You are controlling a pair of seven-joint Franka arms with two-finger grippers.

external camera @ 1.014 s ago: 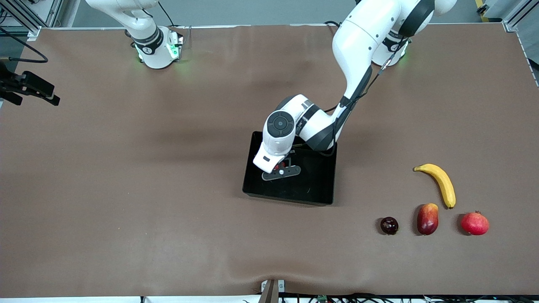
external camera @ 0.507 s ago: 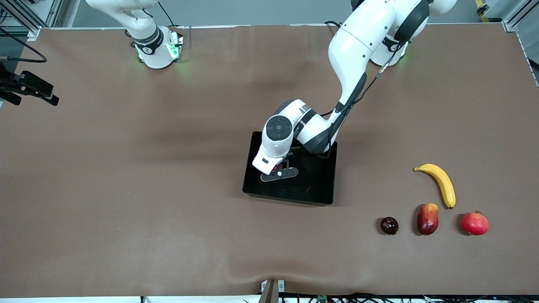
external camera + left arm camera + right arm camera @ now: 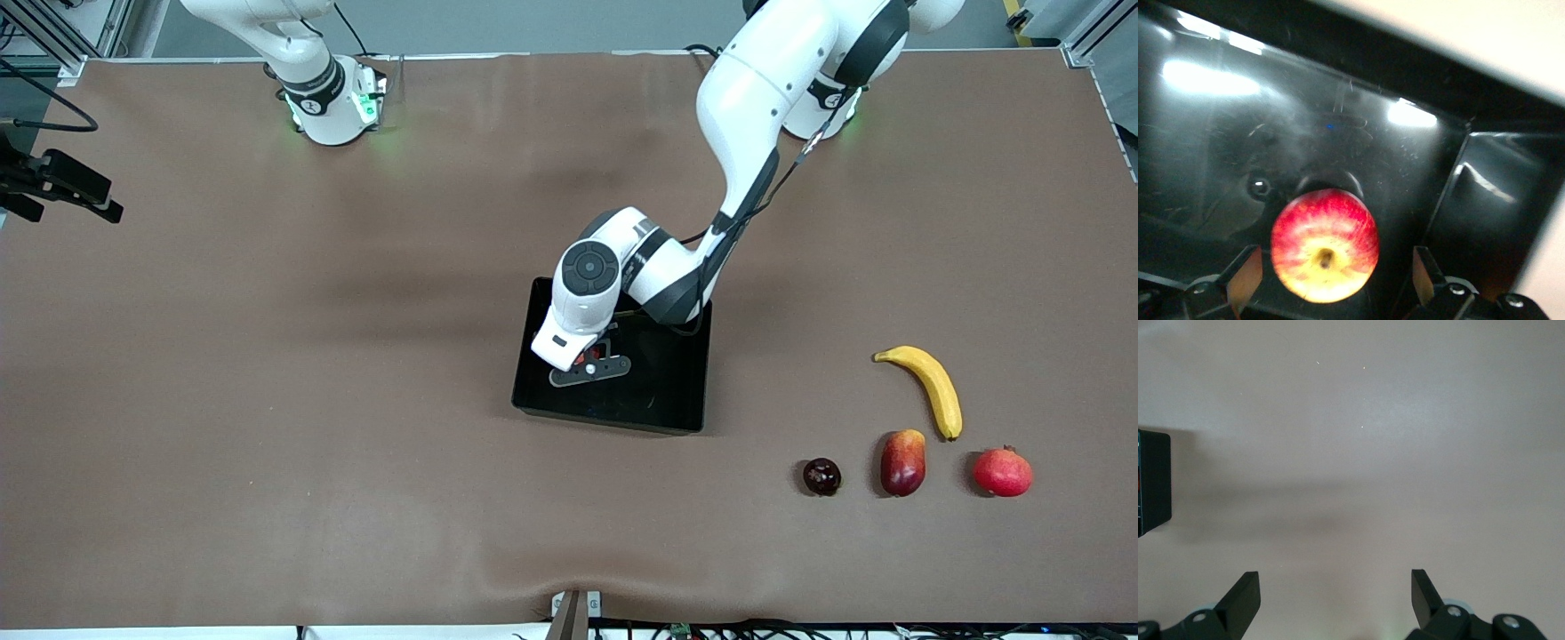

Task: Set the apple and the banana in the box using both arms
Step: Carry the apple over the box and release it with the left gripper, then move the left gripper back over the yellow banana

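The apple (image 3: 1325, 245), red with a yellow patch round its stem dimple, lies on the floor of the black box (image 3: 669, 378). My left gripper (image 3: 591, 364) hangs low inside the box, open, with the apple between its fingers (image 3: 1245, 277) and a gap on each side. In the front view only a red sliver of the apple (image 3: 582, 358) shows under the hand. The banana (image 3: 929, 388) lies on the table toward the left arm's end, well apart from the box. My right gripper (image 3: 1335, 590) is open over bare table and holds nothing; that arm waits.
Nearer the front camera than the banana, three fruits lie in a row: a small dark red fruit (image 3: 821, 476), a red-yellow mango (image 3: 903, 461) and a pomegranate (image 3: 1002, 472). A black device (image 3: 62, 185) sticks in at the right arm's end of the table.
My left gripper's fingers have spread apart and let go of the apple, which now rests in the box. The left arm shifted only slightly; the other fruits have not moved.
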